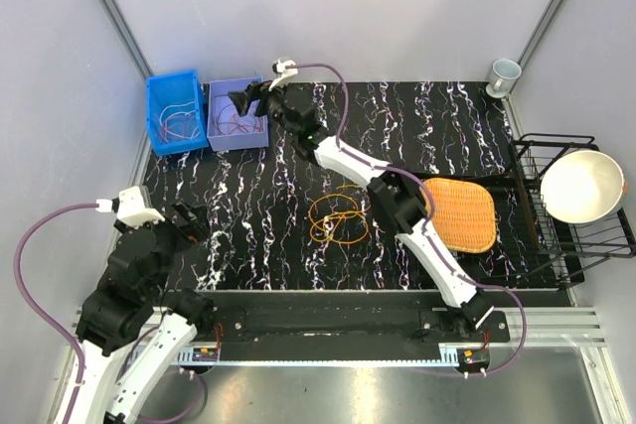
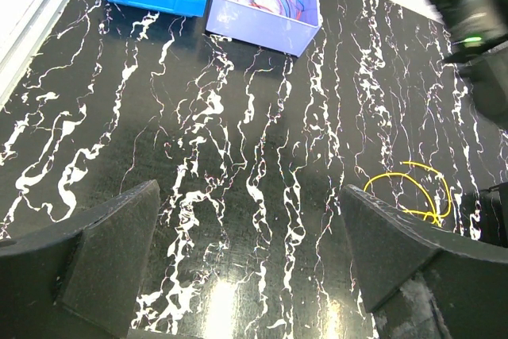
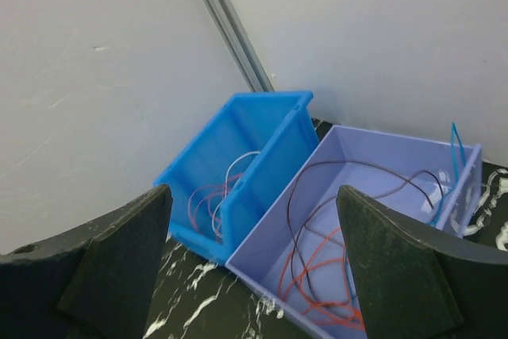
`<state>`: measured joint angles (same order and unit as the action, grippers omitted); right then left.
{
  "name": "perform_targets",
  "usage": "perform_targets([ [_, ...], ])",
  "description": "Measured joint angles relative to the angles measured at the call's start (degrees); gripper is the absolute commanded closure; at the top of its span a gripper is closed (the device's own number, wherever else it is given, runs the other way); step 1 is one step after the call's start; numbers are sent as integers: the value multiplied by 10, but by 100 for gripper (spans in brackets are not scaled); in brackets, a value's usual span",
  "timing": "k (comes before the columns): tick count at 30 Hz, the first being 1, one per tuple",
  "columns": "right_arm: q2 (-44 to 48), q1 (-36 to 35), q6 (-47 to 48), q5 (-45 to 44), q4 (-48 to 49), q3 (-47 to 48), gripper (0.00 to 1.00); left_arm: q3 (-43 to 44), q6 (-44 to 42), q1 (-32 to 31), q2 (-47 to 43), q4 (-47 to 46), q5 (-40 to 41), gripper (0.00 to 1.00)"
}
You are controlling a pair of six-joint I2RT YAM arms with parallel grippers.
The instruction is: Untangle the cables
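White walls are enclosing a black surface [image 1: 248, 196]. The right arm [image 1: 397, 201] is reaching over the lavender bin [image 1: 238, 144], its jaws standing apart above red and dark cables [image 3: 317, 307]. The left arm [image 1: 139, 265] is hovering near-left of that bin, jaws apart. Tangled orange and yellow cables [image 1: 338, 217] are lying near-right of the bin. Rising clear, then pinching one outer strand, is looking wisest. No legible writing is showing.
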<state>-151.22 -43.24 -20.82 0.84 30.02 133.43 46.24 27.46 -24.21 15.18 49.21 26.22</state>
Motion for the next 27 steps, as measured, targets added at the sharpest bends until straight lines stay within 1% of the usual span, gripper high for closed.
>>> perform_targets([
  [4, 124, -1, 2, 3, 11, -143, 7, 0, 0, 0, 2, 0, 0, 2],
  [8, 263, -1, 19, -23, 36, -320, 5, 0, 0, 0, 11, 0, 0, 2],
  [12, 366, 0, 43, -55, 30, -439, 4, 0, 0, 0, 29, 0, -3, 7],
  [14, 412, 0, 60, -72, 0, -480, 3, 5, -1, 0, 60, 1, -12, 8],
  [16, 442, 0, 75, -85, -32, -502, 3, 15, -2, 0, 106, 3, -25, 8],
  [17, 456, 1, 80, -90, -51, -511, 3, 22, -2, 0, 134, 3, -33, 10],
  [21, 488, 11, 96, -98, -128, -530, 2, 34, 7, -2, 232, -16, -70, 11],
  [27, 501, 59, 97, -91, -276, -522, 3, 34, 26, -42, 325, -64, -107, 11],
])
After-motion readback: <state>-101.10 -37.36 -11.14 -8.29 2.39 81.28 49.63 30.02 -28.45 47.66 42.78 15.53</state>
